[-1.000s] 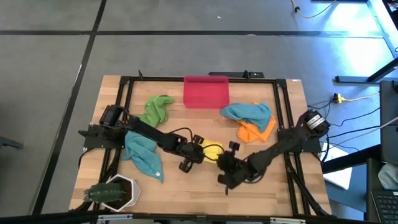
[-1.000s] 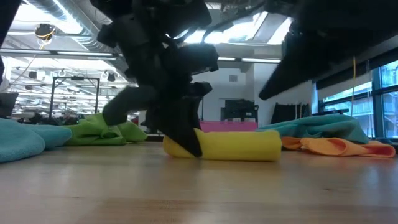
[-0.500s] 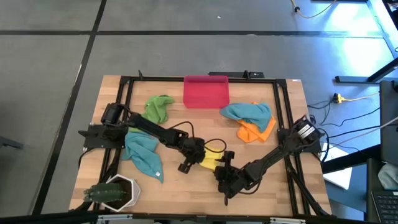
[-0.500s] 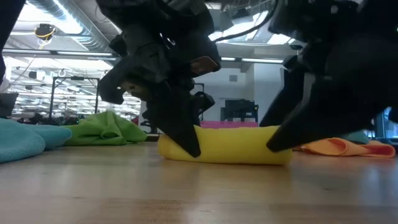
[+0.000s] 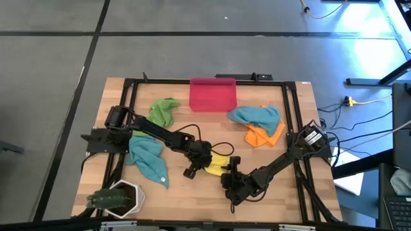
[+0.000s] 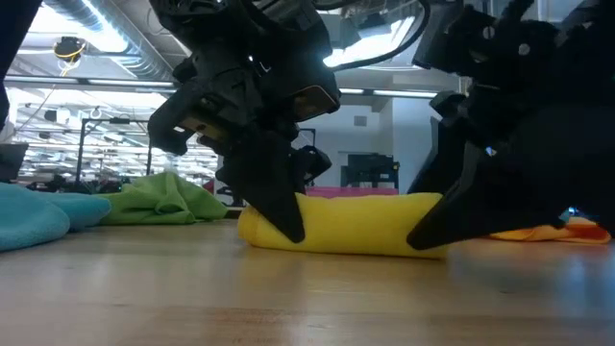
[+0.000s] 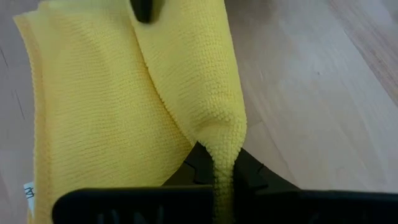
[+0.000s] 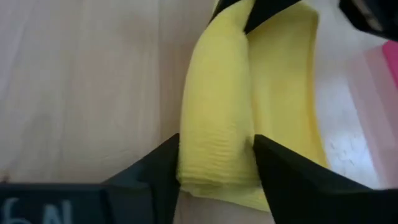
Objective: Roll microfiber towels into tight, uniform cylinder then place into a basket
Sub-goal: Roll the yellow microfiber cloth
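A yellow towel point(image 5: 217, 164) lies rolled into a short cylinder point(image 6: 341, 226) on the table's middle, near the front. My left gripper point(image 5: 204, 164) is shut on its left end and my right gripper point(image 5: 229, 173) is closing on its right end. The red-pink basket point(image 5: 212, 94) stands at the far edge. A green towel point(image 5: 162, 112), a teal one point(image 5: 148, 157), and a teal one point(image 5: 257, 116) lying over an orange one point(image 5: 263, 136) rest crumpled on the table. My left gripper pinches a raised fold of the yellow towel point(image 7: 222, 163) at the roll's left end between its two fingers, coming down at a slant from the left. The roll lies on the table. My right gripper has one finger point(image 8: 155, 171) on each side of the roll's right end point(image 8: 214, 163), lying across it, coming down at a slant from the right. The roll rests level on the table.
A white hexagonal pot with a plant point(image 5: 117, 197) stands at the near left corner. A dark frame point(image 5: 128, 102) runs round the table's edges. Bare wood lies in front of the roll point(image 6: 317, 298).
My right gripper has come down onto the roll's right end. My left gripper has gone a little toward the near edge with the roll's left end. The yellow roll has slid toward the near edge.
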Robot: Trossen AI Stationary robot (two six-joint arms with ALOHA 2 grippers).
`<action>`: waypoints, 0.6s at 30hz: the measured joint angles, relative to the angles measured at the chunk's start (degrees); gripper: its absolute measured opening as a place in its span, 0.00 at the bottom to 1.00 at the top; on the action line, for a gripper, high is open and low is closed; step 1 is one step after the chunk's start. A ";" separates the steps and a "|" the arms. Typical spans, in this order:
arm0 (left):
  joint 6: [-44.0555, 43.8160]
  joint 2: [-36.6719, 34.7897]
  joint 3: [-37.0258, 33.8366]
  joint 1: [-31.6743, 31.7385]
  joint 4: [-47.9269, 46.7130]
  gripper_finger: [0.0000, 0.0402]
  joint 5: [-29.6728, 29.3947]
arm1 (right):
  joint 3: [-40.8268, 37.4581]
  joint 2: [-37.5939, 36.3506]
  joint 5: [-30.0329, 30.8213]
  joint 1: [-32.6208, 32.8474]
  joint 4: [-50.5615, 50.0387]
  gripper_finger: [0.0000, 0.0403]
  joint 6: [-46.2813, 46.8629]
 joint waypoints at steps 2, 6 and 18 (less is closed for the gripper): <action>-0.02 0.00 0.00 0.00 0.04 0.01 -0.02 | 0.00 0.67 -0.22 0.00 0.51 0.41 -0.02; -0.48 0.00 0.00 0.00 0.05 0.02 -0.07 | 0.01 0.93 -0.96 0.00 0.67 0.28 1.61; 0.41 -3.35 -0.25 -0.93 -2.74 0.27 -8.93 | 0.12 0.90 -4.07 -0.17 0.93 0.05 8.38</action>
